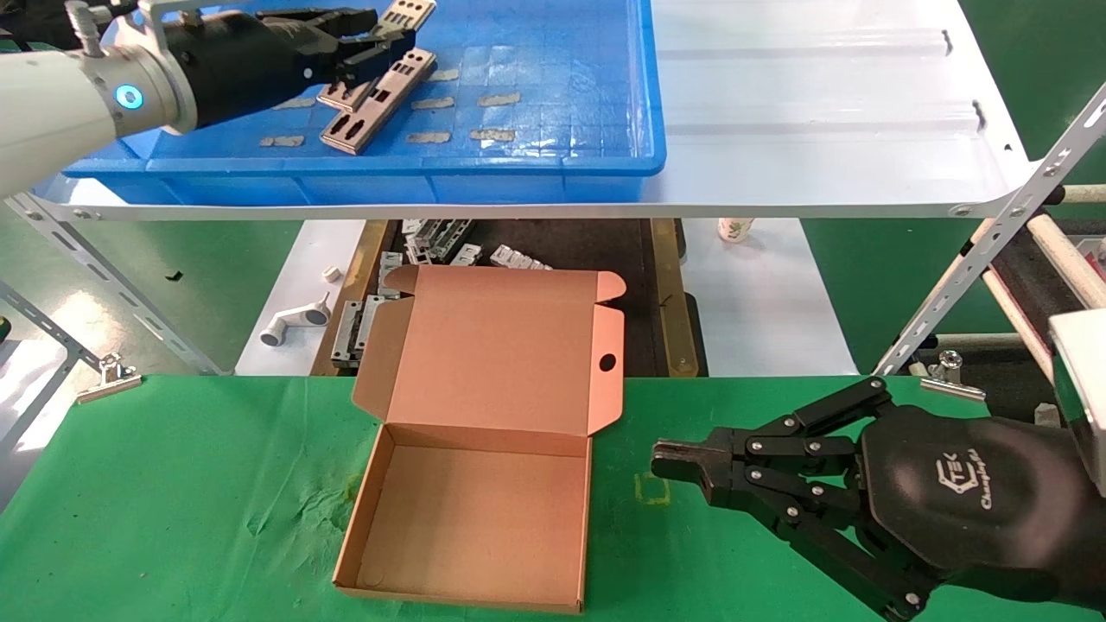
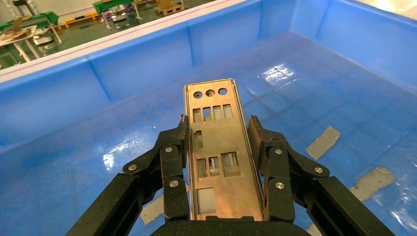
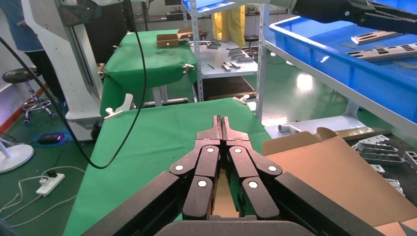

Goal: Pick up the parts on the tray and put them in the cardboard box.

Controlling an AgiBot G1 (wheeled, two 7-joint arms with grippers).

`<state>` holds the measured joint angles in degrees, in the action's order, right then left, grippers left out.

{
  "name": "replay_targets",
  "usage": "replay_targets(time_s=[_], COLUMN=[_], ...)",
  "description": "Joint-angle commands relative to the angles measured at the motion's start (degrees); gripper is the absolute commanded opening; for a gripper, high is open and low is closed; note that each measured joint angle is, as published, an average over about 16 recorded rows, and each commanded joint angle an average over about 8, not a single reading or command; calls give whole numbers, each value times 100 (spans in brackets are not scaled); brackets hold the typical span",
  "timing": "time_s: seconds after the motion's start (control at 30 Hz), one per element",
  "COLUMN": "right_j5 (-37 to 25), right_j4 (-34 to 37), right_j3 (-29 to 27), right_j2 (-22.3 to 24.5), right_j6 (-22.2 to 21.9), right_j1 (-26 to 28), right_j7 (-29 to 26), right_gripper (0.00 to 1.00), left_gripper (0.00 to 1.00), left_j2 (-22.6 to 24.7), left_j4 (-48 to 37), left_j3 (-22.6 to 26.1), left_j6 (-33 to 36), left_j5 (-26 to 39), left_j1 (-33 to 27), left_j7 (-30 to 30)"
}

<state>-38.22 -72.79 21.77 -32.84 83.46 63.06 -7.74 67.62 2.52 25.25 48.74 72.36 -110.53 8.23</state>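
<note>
Where left hand (image 2: 217, 140) clamps, part (image 2: 216, 147) between fingers.

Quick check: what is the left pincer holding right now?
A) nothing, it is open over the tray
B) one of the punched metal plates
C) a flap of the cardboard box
B: the left pincer has its fingers closed on the long edges of a punched plate above the blue tray.

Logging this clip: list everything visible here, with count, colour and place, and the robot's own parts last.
Plates: two, silver-grey; one in the left gripper, one on the tray floor.
Tray: one, blue, on the white shelf.
Cardboard box: one, brown, open, empty, on the green cloth.
Brackets: several, grey, beneath the shelf.
Pipe fitting: one, white, left of the box lid.
Left gripper: black, over the tray.
Right gripper: black, shut, right of the box.
</note>
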Motion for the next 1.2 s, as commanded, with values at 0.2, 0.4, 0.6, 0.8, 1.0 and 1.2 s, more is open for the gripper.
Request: replay_targets(time_s=[0.2,0.4,0.6,0.8,1.0,1.2], right_j5=[0,0,1,1,1,1], right_j4=[0,0,0,0,0,0], right_j3=[0,1,1,1,2,2], right_j2=[0,0,0,0,1,1], right_j6=[0,0,0,0,-1,-1], right_j1=[0,0,0,0,0,1], right_j7=[0,0,0,1,1,1], right_gripper=[0,0,0,0,0,0], left_gripper=[19,20,48,100,100,100], left_j2=[144,210,237,227,215,221], left_j4=[-123,-164,-188,-190,-204,-229], left_j3=[10,14,5,-9,-15,-6], left_j6=[-238,-351,-399,-386,-366,-364], left_j5=[17,24,13,-6,-14,-2], left_j1=[61,96,107,98,88,85], left_j7=[58,120,156,185,201,199])
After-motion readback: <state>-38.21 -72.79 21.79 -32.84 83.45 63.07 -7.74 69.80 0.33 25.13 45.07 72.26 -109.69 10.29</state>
